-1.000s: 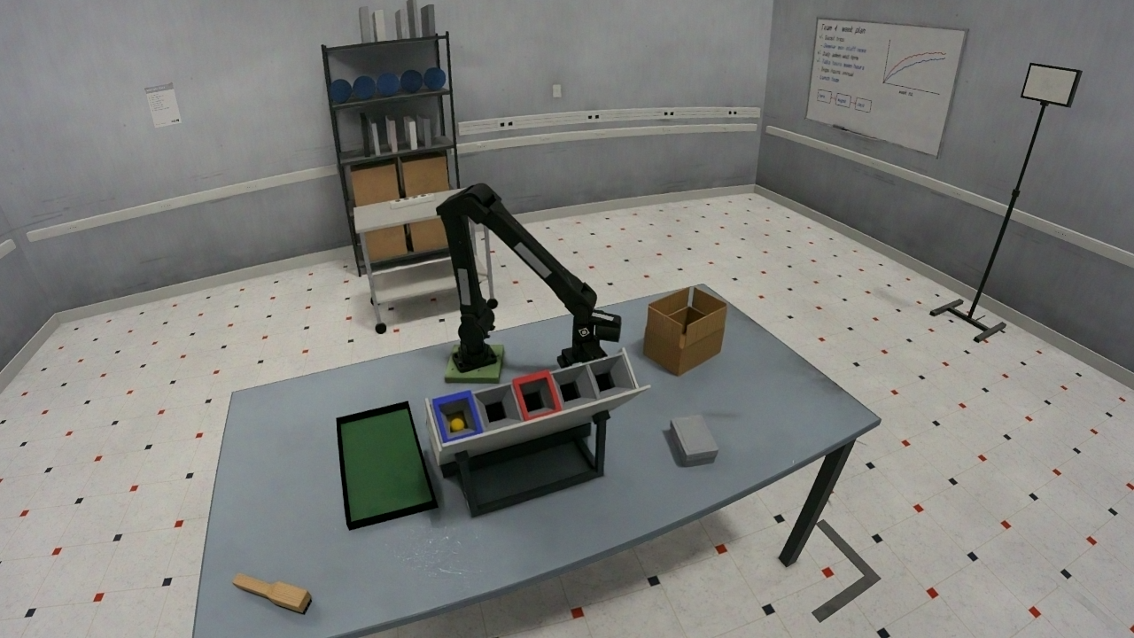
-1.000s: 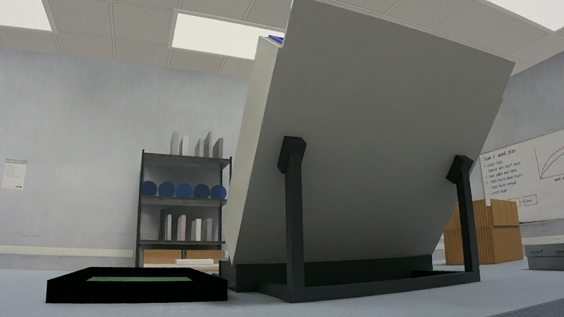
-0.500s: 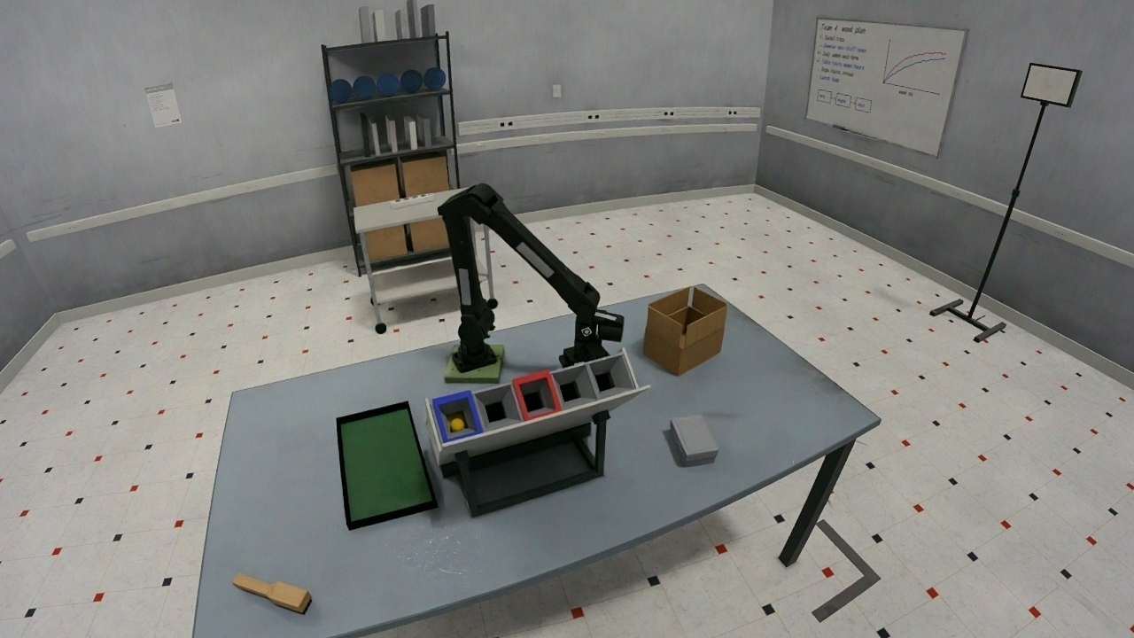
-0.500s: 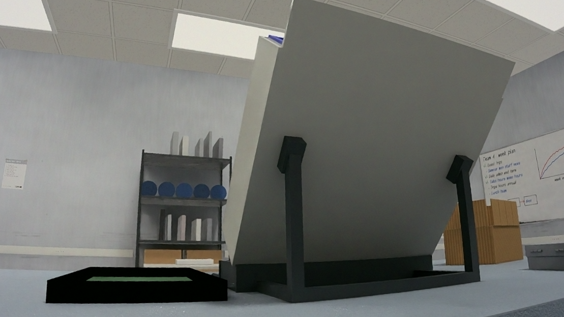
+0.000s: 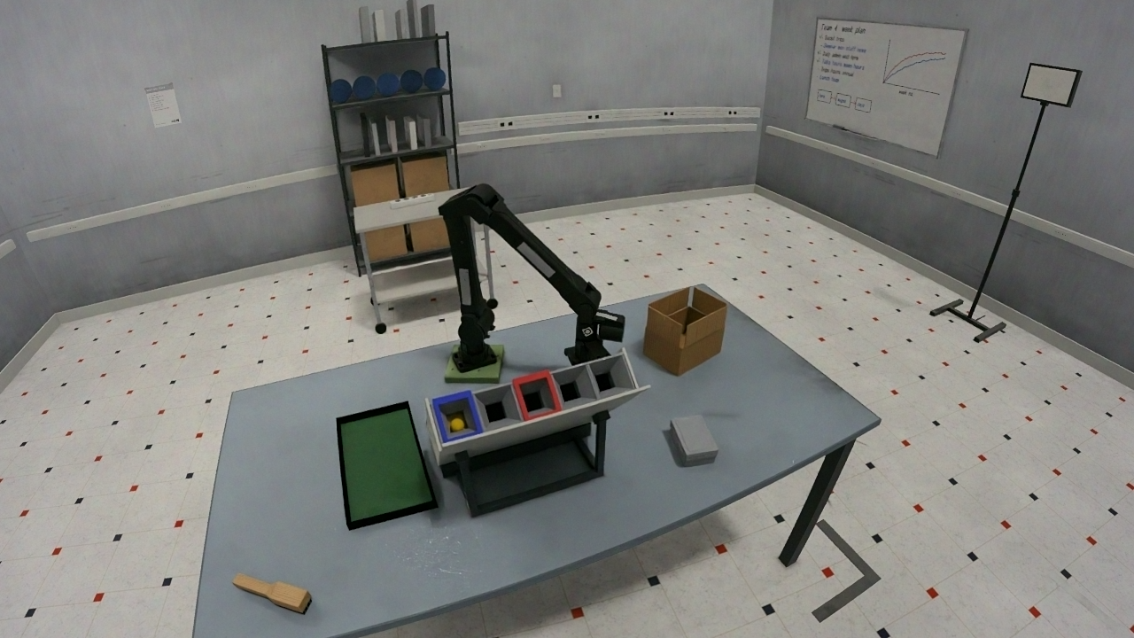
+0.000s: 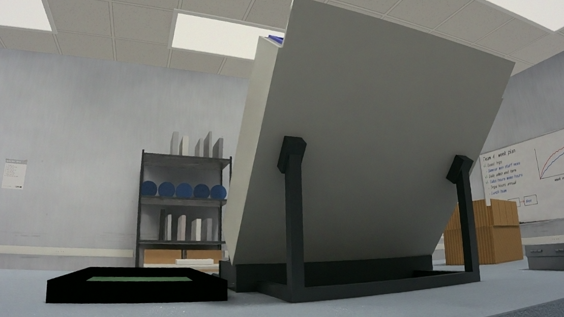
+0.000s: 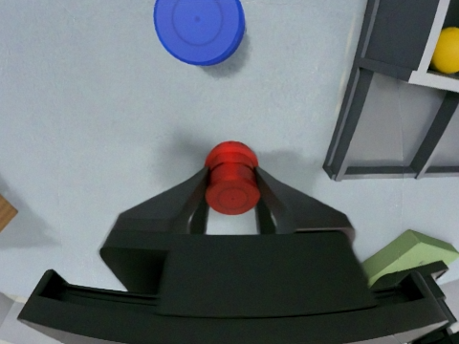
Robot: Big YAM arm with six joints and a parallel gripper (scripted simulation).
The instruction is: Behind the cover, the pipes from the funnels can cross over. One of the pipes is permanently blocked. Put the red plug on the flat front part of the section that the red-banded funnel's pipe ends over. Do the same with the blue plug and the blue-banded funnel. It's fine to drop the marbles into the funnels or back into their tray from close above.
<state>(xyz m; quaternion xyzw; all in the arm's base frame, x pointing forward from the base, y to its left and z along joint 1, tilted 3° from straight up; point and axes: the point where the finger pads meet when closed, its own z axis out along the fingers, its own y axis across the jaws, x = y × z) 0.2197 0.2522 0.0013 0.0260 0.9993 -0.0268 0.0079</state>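
In the wrist view my gripper is shut on the red plug, both fingers pressing its sides, low over the grey table. The blue plug lies on the table beyond it. To the right is the dark sectioned catch tray, with a yellow marble in one section. In the top view the gripper is behind the funnel rack, whose blue-banded funnel holds a yellow marble. The red-banded funnel is in the middle. The plugs are hidden there.
A green-lined marble tray lies left of the rack. A cardboard box, a grey case and a wooden brush are on the table. The arm's green base stands behind the rack. In the exterior view the white cover blocks the view.
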